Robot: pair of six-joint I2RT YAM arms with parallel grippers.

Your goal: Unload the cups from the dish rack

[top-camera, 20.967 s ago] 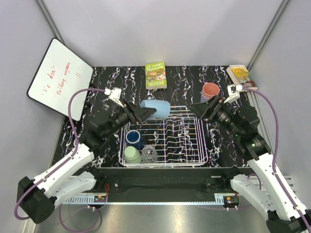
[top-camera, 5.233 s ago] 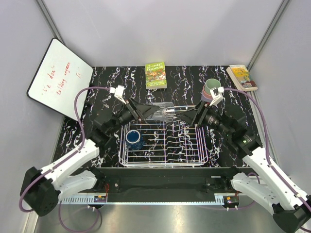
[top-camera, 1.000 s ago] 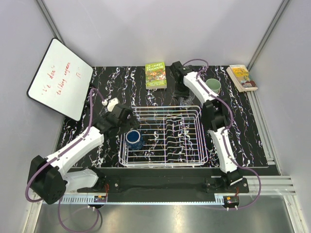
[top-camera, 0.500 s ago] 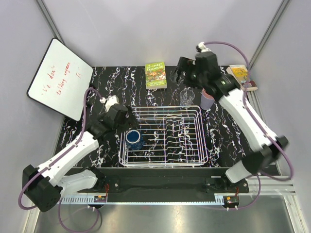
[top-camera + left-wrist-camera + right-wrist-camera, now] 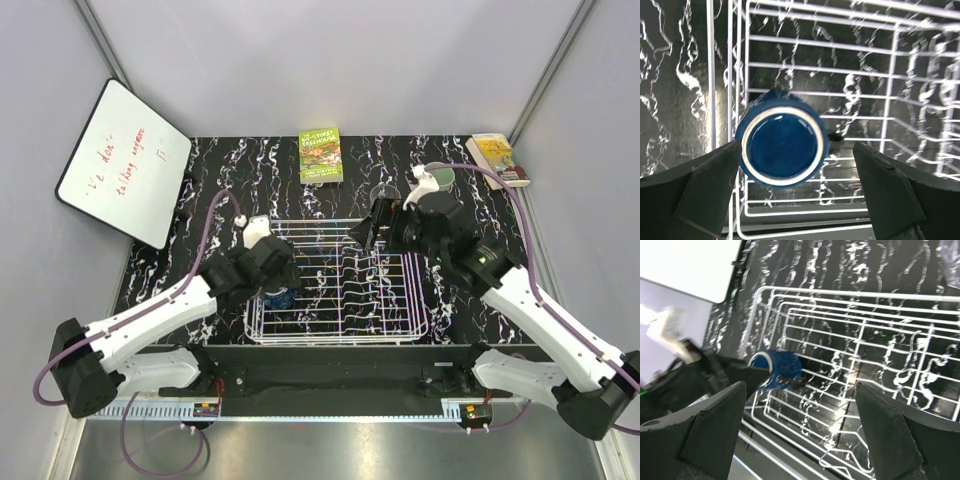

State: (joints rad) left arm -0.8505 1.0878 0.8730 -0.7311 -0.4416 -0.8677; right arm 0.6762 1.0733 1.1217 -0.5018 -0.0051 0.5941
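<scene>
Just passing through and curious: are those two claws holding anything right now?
Left gripper: open, the dark blue cup between its fingers, not clamped.
Right gripper: open, holding nothing, above the dish rack.

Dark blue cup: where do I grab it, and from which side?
Take the dark blue cup by its wall near the upturned base, from straight above: it stands upside down in a dish rack corner, wires crowding its sides. The open left gripper brackets it.

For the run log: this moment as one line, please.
left tool: open, over blue cup | right tool: open, empty, above rack | blue cup: in rack, not gripped
</scene>
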